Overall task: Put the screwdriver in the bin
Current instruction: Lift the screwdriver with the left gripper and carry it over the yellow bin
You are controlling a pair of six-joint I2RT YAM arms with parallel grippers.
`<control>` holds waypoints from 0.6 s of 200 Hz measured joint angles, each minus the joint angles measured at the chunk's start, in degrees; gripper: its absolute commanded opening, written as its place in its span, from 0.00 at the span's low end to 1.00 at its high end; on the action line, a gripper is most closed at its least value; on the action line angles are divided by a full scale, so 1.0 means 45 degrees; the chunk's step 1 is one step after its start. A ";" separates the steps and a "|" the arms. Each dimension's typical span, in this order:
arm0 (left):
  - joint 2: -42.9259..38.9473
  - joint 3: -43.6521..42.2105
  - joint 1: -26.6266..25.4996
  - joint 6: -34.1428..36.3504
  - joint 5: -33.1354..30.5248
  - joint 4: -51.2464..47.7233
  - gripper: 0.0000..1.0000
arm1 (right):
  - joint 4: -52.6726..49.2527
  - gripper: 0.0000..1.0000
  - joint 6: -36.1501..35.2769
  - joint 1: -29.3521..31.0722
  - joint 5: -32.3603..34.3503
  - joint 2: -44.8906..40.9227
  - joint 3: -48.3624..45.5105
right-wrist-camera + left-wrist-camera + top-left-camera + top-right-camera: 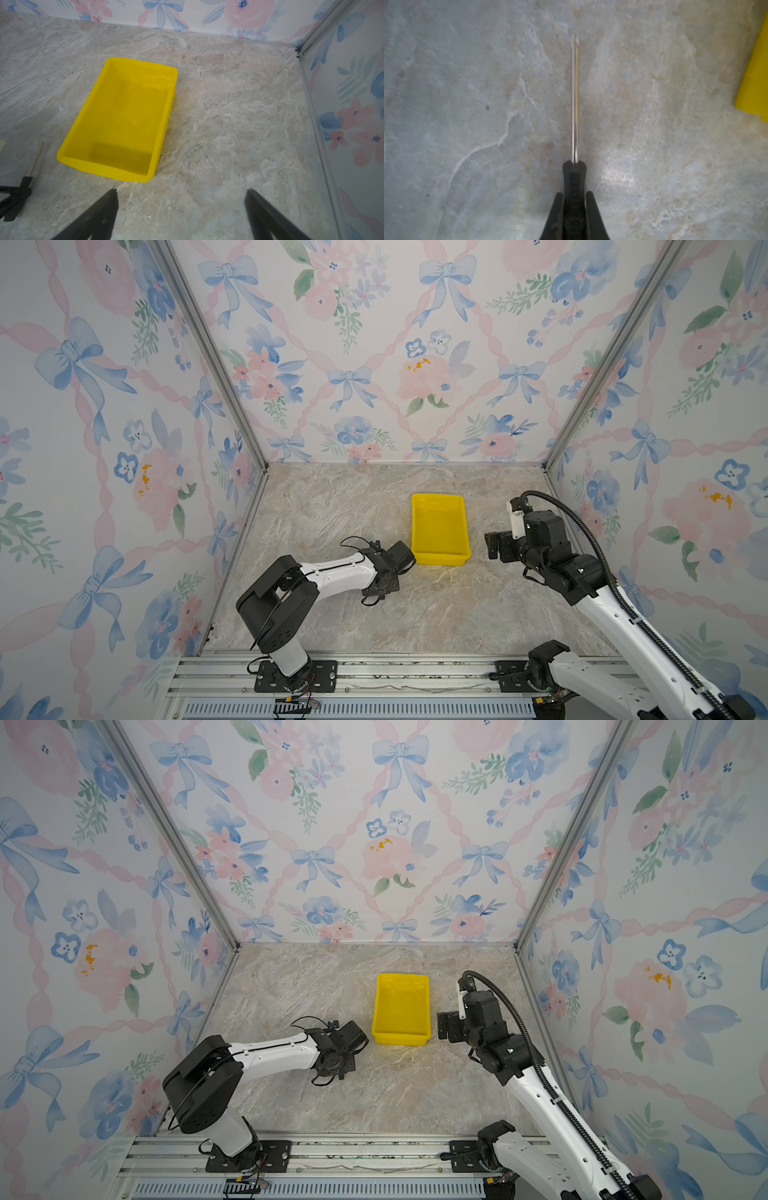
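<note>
Bin [438,531]: on the table [415,614], a little right of the middle.
Screwdriver [574,133]: left of the bin, outside it, its handle between the fingers of the left gripper [574,194].
Right gripper [492,545]: right of the bin, near it, not touching.

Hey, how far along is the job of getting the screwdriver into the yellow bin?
Done: the left end effector is shut on the screwdriver by its handle. In hand: the screwdriver is outside the bin, beside it over the table. Remaining: carry it over the rim and release; the bin is empty. The right end effector is open.
</note>
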 measured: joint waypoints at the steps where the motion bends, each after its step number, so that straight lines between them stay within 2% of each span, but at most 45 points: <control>1: -0.0010 0.0015 0.0010 0.0000 -0.0005 -0.0024 0.00 | 0.0000 0.97 -0.0015 -0.0010 0.0000 0.0000 0.0000; 36: -0.0146 0.1326 0.0364 0.0384 -0.0039 -0.0466 0.00 | -0.0005 0.97 -0.0126 -0.0219 -0.0005 -0.0053 0.0000; 76: -0.0121 0.3823 0.0529 0.1175 -0.0223 -0.0549 0.00 | -0.0005 0.97 -0.0068 -0.0369 -0.0214 -0.0092 0.0000; 120: 0.1375 0.7276 0.0583 0.2263 -0.0243 -0.0491 0.00 | -0.0005 0.97 0.0068 -0.0699 -0.0296 -0.0321 -0.0121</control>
